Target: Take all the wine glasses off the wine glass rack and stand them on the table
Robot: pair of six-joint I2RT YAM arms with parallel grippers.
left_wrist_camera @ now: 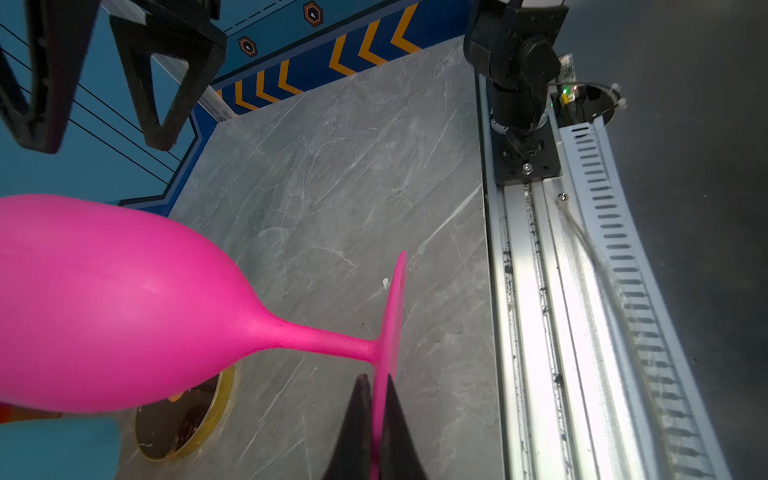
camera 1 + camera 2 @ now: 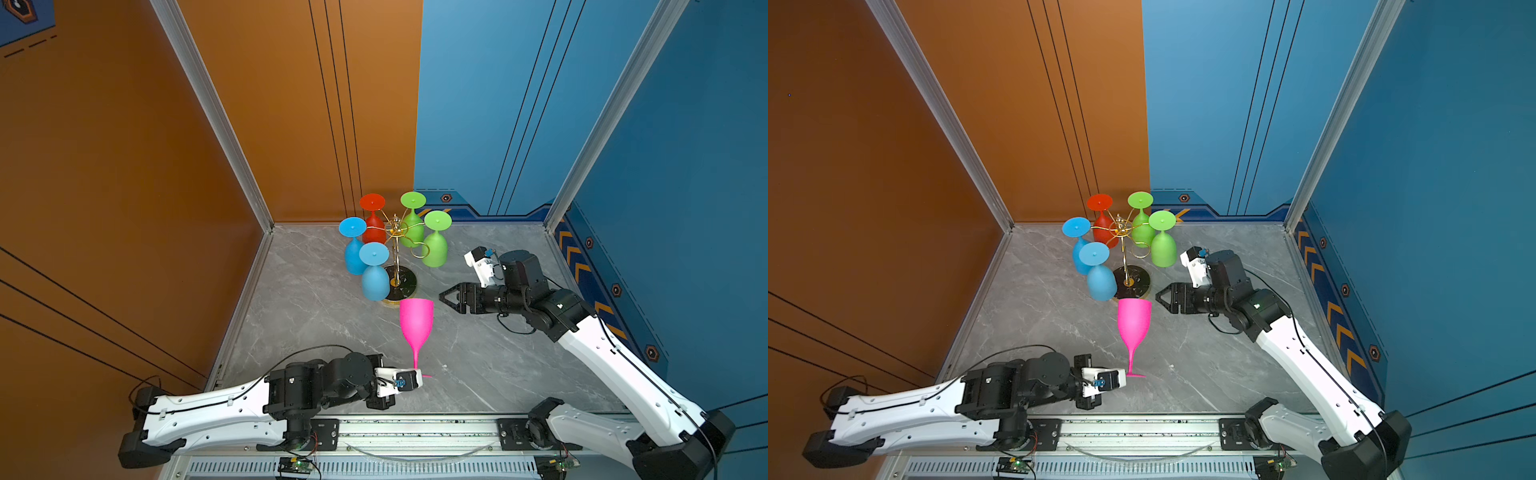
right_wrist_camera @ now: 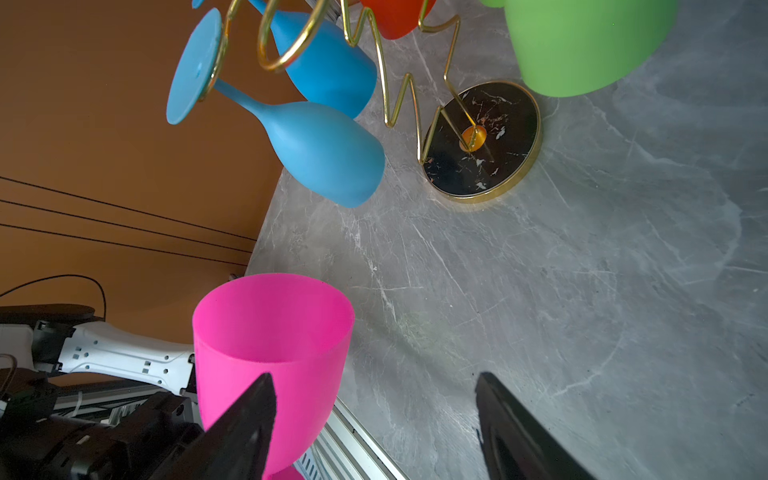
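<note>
A pink wine glass (image 2: 416,322) (image 2: 1133,322) is held clear of the wine glass rack, in front of its base and above the table. It is tilted, with its mouth toward the rack. My left gripper (image 1: 376,380) is shut on the edge of the glass's foot disc; in both top views the wrist hides the fingers. The gold wire wine glass rack (image 2: 397,249) (image 2: 1126,253) stands on a round black base (image 3: 482,141). My right gripper (image 2: 446,299) (image 3: 374,378) is open beside the pink bowl (image 3: 270,332), holding nothing.
Several glasses hang upside down on the rack: blue ones (image 2: 375,278) on the left, a red one (image 2: 372,224) behind, green ones (image 2: 435,249) on the right. An orange wall borders the table on the left, a blue wall on the right, and a metal rail (image 2: 415,432) runs along the front.
</note>
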